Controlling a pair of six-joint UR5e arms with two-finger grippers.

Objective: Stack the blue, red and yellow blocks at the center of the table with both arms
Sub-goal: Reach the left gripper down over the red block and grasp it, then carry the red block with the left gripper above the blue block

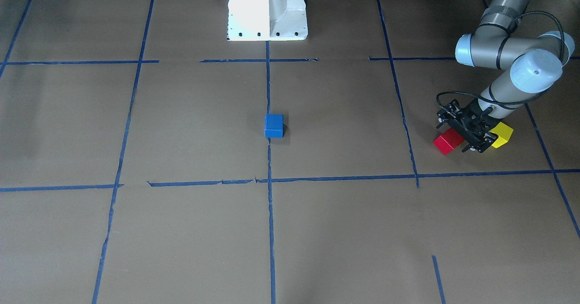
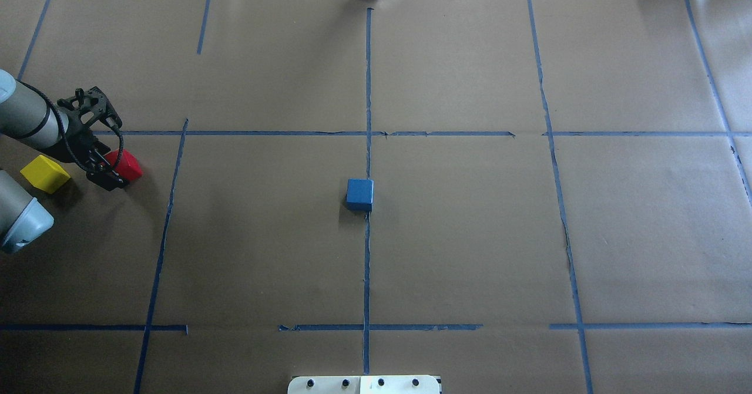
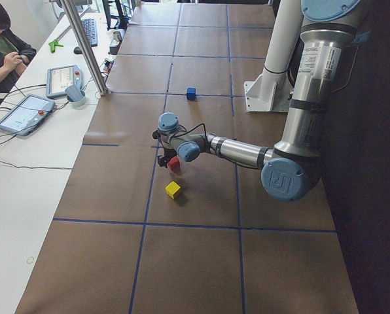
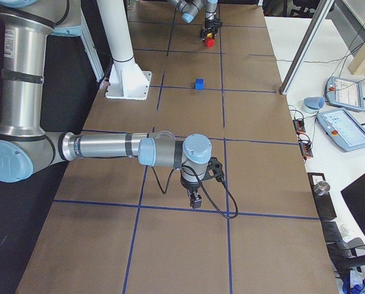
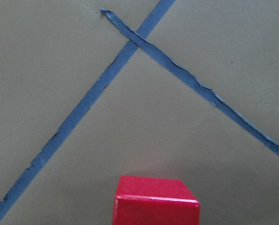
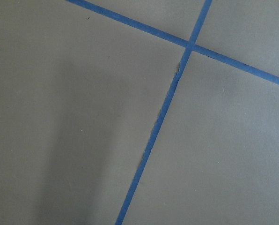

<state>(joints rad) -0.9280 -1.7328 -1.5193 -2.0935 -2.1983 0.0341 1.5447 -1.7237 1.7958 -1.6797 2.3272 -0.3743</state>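
Note:
The blue block (image 2: 359,194) stands alone at the table's centre, on a tape line, and also shows in the front view (image 1: 274,126). The red block (image 2: 126,165) and the yellow block (image 2: 44,174) lie on the table at my far left. My left gripper (image 2: 108,165) is low over the red block (image 1: 446,142) and looks open, with its fingers at either side. The left wrist view shows the red block (image 5: 156,201) at its bottom edge. The yellow block (image 1: 503,134) sits just to the left of that gripper. My right gripper (image 4: 196,199) hangs over bare table; it is open.
Brown paper with a grid of blue tape lines (image 2: 367,265) covers the table. The robot's white base (image 1: 267,9) stands at the table's near side. An operator (image 3: 2,46) with tablets sits beyond the far edge.

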